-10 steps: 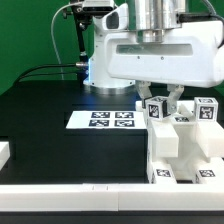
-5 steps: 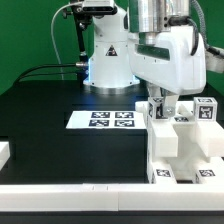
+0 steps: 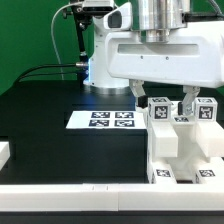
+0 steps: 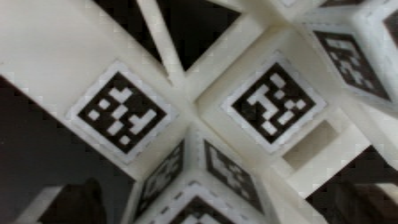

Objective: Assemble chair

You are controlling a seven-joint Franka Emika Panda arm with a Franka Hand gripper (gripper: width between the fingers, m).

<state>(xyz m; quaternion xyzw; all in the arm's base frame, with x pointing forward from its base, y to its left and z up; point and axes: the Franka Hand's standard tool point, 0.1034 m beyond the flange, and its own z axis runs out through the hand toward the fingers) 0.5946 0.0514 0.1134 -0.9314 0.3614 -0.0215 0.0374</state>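
End effector: my end effector (image 3: 166,100) hangs with its two fingers spread apart, one on either side of the top of the chair (image 3: 185,145); I see nothing pinched between them.
Chair, place: the white pieces stand bunched on the black worktop (image 3: 60,150), just beside the marker board (image 3: 110,120), on the side toward the exterior view's right.
Chair, build: chunky blocks and posts with square tags on their faces; how many pieces are already joined I cannot tell.
Handling, my guess: hard moulded plastic, stiff and light, smooth enough to slip. It should not crush under my fingers, but a loosely seated part could tip or shift if nudged.
Where I would grip: across the flat opposite sides of an upright post near its top, squarely, not over a corner.
Exterior view only: the marker board, the whole cluster on the worktop.
Wrist view only: close tagged faces (image 4: 270,100) and angled edges of the chair, somewhat blurred; my fingertips show in both views, at the bottom corners there.
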